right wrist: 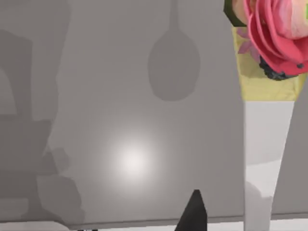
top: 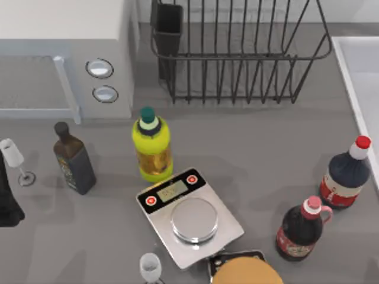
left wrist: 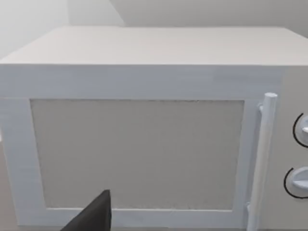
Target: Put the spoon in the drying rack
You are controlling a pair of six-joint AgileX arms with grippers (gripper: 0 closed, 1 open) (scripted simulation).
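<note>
**Crowded grey table, drying rack at the back**

The black wire drying rack (top: 237,56) stands at the far edge of the grey table (top: 254,148), its dark utensil cup (top: 167,26) at its left corner. A white microwave (top: 65,53) sits to its left. Nearer are a yellow bottle (top: 152,145), a silver kitchen scale (top: 188,214), a dark bottle (top: 73,158), two red-labelled bottles (top: 346,174) and wine glasses (top: 15,158). The left arm (top: 7,198) is parked at the left edge; whether either tool is wide or narrow cannot be told.
</note>
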